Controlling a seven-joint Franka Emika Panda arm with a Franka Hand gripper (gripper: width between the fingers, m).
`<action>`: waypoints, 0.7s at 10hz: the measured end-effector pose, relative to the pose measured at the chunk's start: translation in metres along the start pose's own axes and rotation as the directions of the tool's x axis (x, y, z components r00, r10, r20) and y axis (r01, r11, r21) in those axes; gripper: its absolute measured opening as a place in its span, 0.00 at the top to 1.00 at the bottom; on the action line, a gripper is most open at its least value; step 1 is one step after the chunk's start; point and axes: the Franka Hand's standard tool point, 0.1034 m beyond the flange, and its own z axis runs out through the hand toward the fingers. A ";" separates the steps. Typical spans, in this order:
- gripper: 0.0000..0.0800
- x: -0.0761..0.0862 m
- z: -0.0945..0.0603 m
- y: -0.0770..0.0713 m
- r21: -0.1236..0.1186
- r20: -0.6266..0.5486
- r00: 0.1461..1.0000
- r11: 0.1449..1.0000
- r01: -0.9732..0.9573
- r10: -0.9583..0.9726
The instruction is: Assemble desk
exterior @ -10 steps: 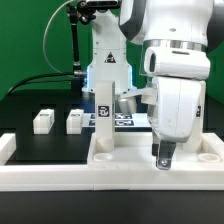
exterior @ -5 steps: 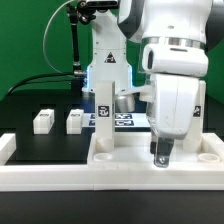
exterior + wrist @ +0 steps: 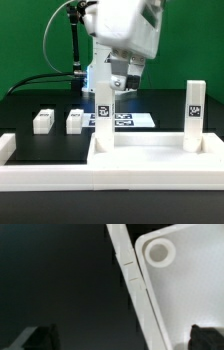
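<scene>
The white desk tabletop panel (image 3: 150, 148) lies at the front right, against the barrier wall. Two leg posts stand upright in it: one at its left far corner (image 3: 103, 118), one at its right far corner (image 3: 194, 112). Two more leg posts (image 3: 42, 121) (image 3: 75, 121) lie loose on the black table to the exterior view's left. My gripper (image 3: 122, 84) hangs above and in front of the left post, apart from everything. In the wrist view the gripper (image 3: 122, 339) is open and empty, over the panel's rim (image 3: 130, 274) and a round socket (image 3: 160, 251).
A long white barrier wall (image 3: 50, 172) runs along the front and turns up at the exterior view's left. The marker board (image 3: 128, 120) lies flat behind the panel. The arm's base (image 3: 105, 65) and cables stand at the back.
The arm has lifted off the panel's right side and swung up and to the exterior view's left. The right leg post, hidden before, now shows standing alone.
</scene>
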 end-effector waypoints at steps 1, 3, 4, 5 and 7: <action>0.19 0.000 0.003 -0.003 0.004 0.002 1.000 1.000 -0.020 0.020; 0.19 0.000 0.003 -0.003 0.005 0.002 0.984 0.984 -0.177 0.177; 0.19 -0.001 0.005 -0.004 0.006 0.004 0.978 0.978 -0.209 0.209; 0.19 -0.008 0.018 -0.009 -0.004 -0.018 0.964 0.964 -0.265 0.264; 0.19 -0.055 0.018 -0.017 0.022 0.001 0.950 0.950 -0.312 0.312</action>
